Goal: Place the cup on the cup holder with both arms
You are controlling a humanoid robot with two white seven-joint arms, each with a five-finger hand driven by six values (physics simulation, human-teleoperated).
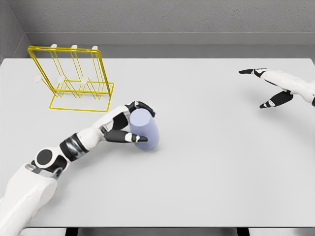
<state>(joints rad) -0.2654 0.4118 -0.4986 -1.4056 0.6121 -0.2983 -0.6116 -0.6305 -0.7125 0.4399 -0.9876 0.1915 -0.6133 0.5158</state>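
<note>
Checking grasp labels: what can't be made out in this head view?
- Pale blue cup: its far side and any handle, hidden by the left hand wrapped around it.
- Right hand: wrist and arm cut off by the right edge.
- Yellow wire cup holder: white pegs too small to make out in detail.

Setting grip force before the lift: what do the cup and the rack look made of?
Cup: matte lavender, opaque with no glints, likely plastic or glazed ceramic; a render leaves it open. Rack: thin yellow wire frame with pale pegs, probably coated metal. The left hand grips the cup.
</note>
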